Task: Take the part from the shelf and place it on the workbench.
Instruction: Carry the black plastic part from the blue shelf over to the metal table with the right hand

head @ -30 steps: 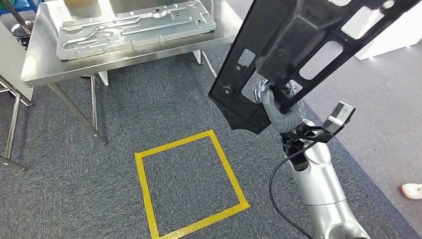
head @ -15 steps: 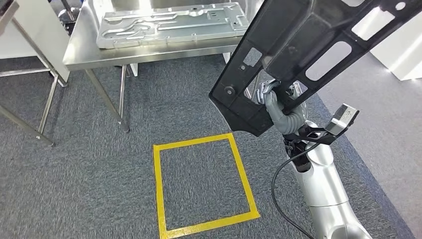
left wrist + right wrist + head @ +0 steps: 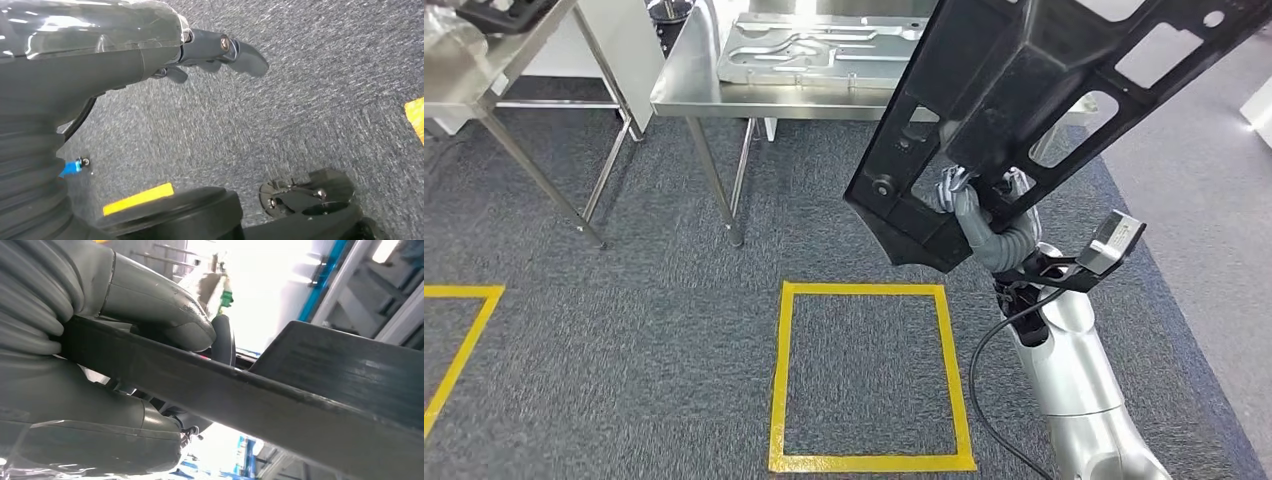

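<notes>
A long black part (image 3: 1024, 90) with cut-out slots is held up high on the right, tilted, its lower end pointing down to the left. My right hand (image 3: 969, 200) grips it from below near that lower end. Up close, the thumb and fingers of the right hand (image 3: 125, 340) clamp the part's flat black edge (image 3: 300, 400). The steel workbench (image 3: 684, 90) stands ahead, partly hidden behind the part. My left hand (image 3: 150, 50) hangs over grey carpet with its fingers (image 3: 235, 50) stretched out and nothing in them.
A ribbed silver metal plate (image 3: 824, 45) lies on the workbench. A second steel table (image 3: 484, 70) stands at the far left. A yellow tape square (image 3: 869, 290) marks the carpet in front of the workbench, and another yellow line (image 3: 454, 330) shows at the left edge.
The camera has turned: workbench and yellow square have slid rightwards in the picture, and a second table and yellow line have come into view. The right hand still holds the part the same way.
</notes>
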